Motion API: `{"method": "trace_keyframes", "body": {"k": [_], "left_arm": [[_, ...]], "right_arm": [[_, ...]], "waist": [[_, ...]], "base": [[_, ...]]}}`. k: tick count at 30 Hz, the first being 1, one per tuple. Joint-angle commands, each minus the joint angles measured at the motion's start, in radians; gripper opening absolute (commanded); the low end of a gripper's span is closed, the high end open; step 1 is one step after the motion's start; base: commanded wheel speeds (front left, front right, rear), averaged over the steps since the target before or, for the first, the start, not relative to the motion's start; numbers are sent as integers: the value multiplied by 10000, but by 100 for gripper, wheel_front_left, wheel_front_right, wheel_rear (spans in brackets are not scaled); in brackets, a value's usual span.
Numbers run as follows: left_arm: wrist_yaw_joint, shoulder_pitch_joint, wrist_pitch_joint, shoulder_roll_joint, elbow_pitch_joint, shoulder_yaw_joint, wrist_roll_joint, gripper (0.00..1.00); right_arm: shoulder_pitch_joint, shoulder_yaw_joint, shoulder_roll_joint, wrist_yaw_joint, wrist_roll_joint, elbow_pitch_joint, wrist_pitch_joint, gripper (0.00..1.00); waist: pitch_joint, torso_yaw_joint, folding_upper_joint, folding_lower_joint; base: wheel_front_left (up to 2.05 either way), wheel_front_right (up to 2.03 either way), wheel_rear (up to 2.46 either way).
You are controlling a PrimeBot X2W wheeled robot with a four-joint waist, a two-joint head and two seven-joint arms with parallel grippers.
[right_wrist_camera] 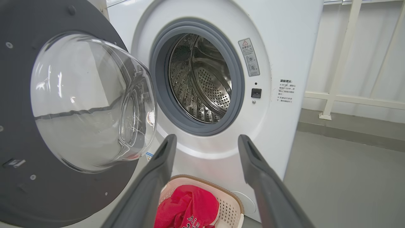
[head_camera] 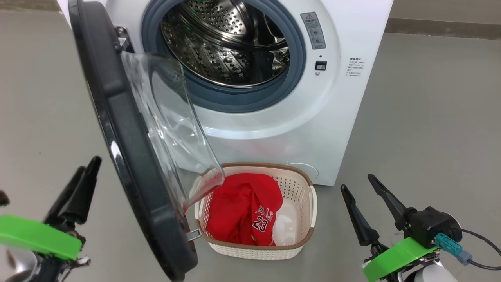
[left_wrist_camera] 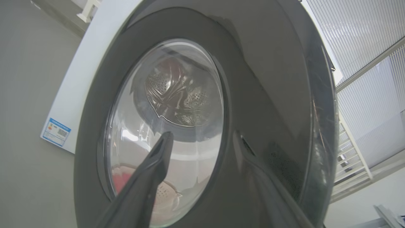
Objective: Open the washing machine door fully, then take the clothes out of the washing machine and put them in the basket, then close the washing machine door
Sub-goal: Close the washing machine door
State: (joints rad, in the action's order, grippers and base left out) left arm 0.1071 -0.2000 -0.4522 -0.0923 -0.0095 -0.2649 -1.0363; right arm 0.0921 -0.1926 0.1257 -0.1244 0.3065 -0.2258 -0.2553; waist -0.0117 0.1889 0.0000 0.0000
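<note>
The washing machine (head_camera: pixel 313 129) stands white at the back, its steel drum (head_camera: pixel 227 43) showing no clothes. The washing machine door (head_camera: pixel 129 156) hangs open towards me, its glass bowl over the basket's left edge. The basket (head_camera: pixel 254 250) sits on the floor before the machine, holding the clothes (head_camera: pixel 242 211), a red "BULLS 23" jersey with something white beside it. My left gripper (head_camera: pixel 89 163) is open, left of the door's outer face (left_wrist_camera: pixel 253 79), holding nothing. My right gripper (head_camera: pixel 358 182) is open and empty, right of the basket (right_wrist_camera: pixel 231 205), pointing at the machine (right_wrist_camera: pixel 284 47).
Grey floor (head_camera: pixel 430 117) surrounds the machine. A white railing (right_wrist_camera: pixel 341 57) stands behind on the right, and a white stair (left_wrist_camera: pixel 351 158) shows past the door. A blue label (left_wrist_camera: pixel 55 131) is on the machine's front. A cable (head_camera: pixel 481 250) trails from my right wrist.
</note>
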Motion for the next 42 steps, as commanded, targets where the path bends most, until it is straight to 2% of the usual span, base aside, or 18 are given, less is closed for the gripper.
{"method": "trace_keyframes", "body": {"k": [1,4,10,13,18,25,42], "left_arm": [[121,-25,373,-452,-302,-231,513,100],[200,250,1701,-701,-142,156,1755,100],[231,891,4012,-1368,311,1203,3248,100],[233,1141,5246,-1680,706,1404,4152,100],[33,1342,6697,-1802,1380,1550,5458,100],[-420,1518,7124,-1559,1885,1600,6764,100],[-226,2043,7139,-426,1432,823,8045,100]], "right_arm": [[297,-126,52,-63,5,207,-65,100],[304,-118,34,-63,16,201,-65,100],[297,-93,-18,-63,24,192,-65,100],[281,-65,-39,-63,53,197,-65,100],[242,1,-73,-63,68,214,-65,100],[190,69,-118,-63,59,231,-65,100],[198,73,-148,-63,67,238,-65,100]], "waist": [[5,-9,0,0],[26,-42,0,0],[97,-170,0,0],[134,-238,0,0],[187,-314,0,0],[231,-368,0,0],[243,-424,0,0]], "base": [[0,0,0],[0,0,0],[0,0,0],[0,0,0],[0,0,0],[0,0,0],[0,0,0]]}}
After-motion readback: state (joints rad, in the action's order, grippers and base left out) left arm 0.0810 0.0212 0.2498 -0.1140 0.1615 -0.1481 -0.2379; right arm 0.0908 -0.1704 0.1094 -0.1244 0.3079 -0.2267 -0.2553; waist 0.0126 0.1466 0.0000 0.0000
